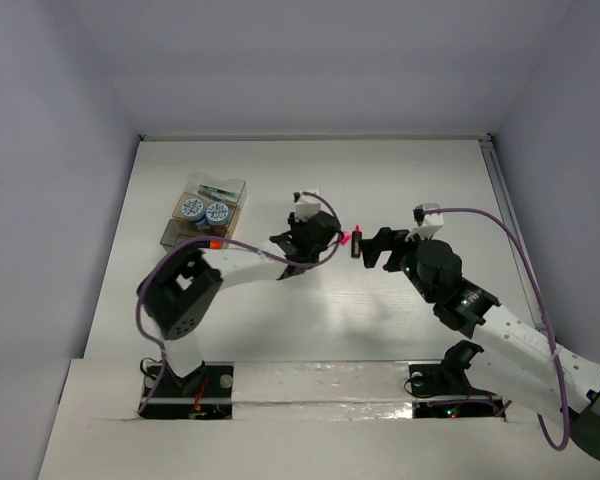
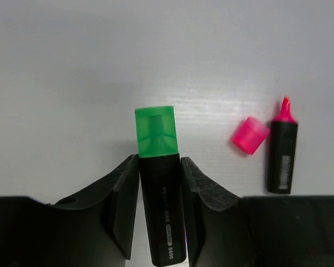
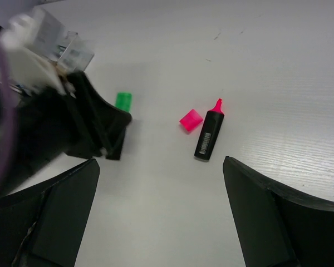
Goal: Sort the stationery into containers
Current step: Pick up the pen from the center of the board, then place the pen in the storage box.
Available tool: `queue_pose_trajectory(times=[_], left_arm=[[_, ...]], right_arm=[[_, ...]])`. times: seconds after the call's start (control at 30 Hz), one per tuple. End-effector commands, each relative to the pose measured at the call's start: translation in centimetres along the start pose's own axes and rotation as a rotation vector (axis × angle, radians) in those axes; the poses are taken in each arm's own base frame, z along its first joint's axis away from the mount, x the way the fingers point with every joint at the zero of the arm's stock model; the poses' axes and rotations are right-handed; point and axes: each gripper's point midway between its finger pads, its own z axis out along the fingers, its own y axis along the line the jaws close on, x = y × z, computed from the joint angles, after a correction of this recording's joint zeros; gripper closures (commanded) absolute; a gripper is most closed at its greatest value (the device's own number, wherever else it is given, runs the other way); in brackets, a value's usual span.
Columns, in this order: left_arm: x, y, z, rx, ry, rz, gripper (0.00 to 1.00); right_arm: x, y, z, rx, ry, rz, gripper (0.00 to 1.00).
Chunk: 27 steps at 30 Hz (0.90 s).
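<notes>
My L gripper (image 2: 160, 167) is clamped on the green marker (image 2: 161, 189): both black fingers (image 2: 125, 194) press flat on the barrel's sides. Its long axis runs straight out along my fingers. The translucent green cap points away from the wrist and sticks out past the tips; the back end sits toward my palm. The barrel is glossy black plastic, squarish w/ rounded edges, w/ white print running lengthwise. The cap is blocky.

The pink marker (image 2: 282, 153) lies flat on the table (image 2: 156, 55) to the right of the green one, approx parallel to it. It's uncapped, w/ the bare pink wedge tip pointing the same way, away from my L wrist. It has the same short black barrel w/ a pale label. The pink cap (image 2: 249, 135), a small stubby block, lies tilted just beside the tip end. The R wrist view shows a small gap between them.

My R gripper (image 3: 160, 161) has its fingers wide apart w/ nothing between them. It faces the L one across the table middle, w/ pink marker & cap on the table between the two.

The boxes (image 1: 205, 215) are at far left, clear plastic on a tan base. Two round blue-white discs (image 1: 192, 209) sit side by side in one. An orange bit shows at the near box, partly hidden by my L arm; can't tell more.

The table is white, matte, faintly grained.
</notes>
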Motion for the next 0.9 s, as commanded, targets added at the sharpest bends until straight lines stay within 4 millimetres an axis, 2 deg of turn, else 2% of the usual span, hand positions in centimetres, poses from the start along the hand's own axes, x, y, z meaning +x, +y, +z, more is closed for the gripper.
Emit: queue_pose_trajectory(times=[0.0,0.03,0.1,0.13,0.23,0.27,0.33,0.37,0.5,0.67,0.87], left_arm=[[-8.4,2.7,-2.8,0.022,-0.158,-0.221,0.98],[-9.9,4.5,-2.4,0.016,-0.179,-0.286,0.98],[-10.9,7.6,-3.2,0.005,-0.210,-0.396,0.98],[-12.0,10.0,-3.1,-0.018,-0.242,-0.458,0.98],[-12.2,14.6,-4.5,-0.065,-0.305,-0.573,0.98],[-12.0,17.1,-5.2,-0.104,-0.333,-0.609,0.98],[-11.9,19.8,-5.9,-0.170,-0.377,-0.659,0.97],[-11.6,22.0,-6.4,-0.216,-0.403,-0.685,0.97],[-10.3,27.0,-6.6,-0.348,-0.437,-0.748,0.96],[-9.3,29.9,-6.0,-0.449,-0.447,-0.758,0.95],[-8.7,31.5,-5.2,-0.516,-0.435,-0.734,0.94]], right_arm=[[-0.9,0.1,-0.2,0.002,-0.034,0.018,0.01],[-0.9,0.1,-0.2,0.000,-0.032,0.015,0.01],[-0.8,0.3,-0.2,-0.006,-0.031,0.014,0.01],[-0.8,0.4,-0.2,-0.014,-0.026,0.013,0.01],[-0.7,0.7,-0.1,-0.028,-0.019,0.013,0.01],[-0.6,0.8,-0.1,-0.033,-0.015,0.012,0.01],[-0.5,1.0,-0.1,-0.044,-0.010,0.014,0.01],[-0.4,1.0,-0.1,-0.047,-0.008,0.012,0.01],[-0.2,1.3,0.1,-0.059,0.001,0.014,0.01],[-0.2,1.4,0.0,-0.069,-0.002,0.016,0.01],[-0.1,1.4,0.0,-0.072,-0.004,0.017,0.02]])
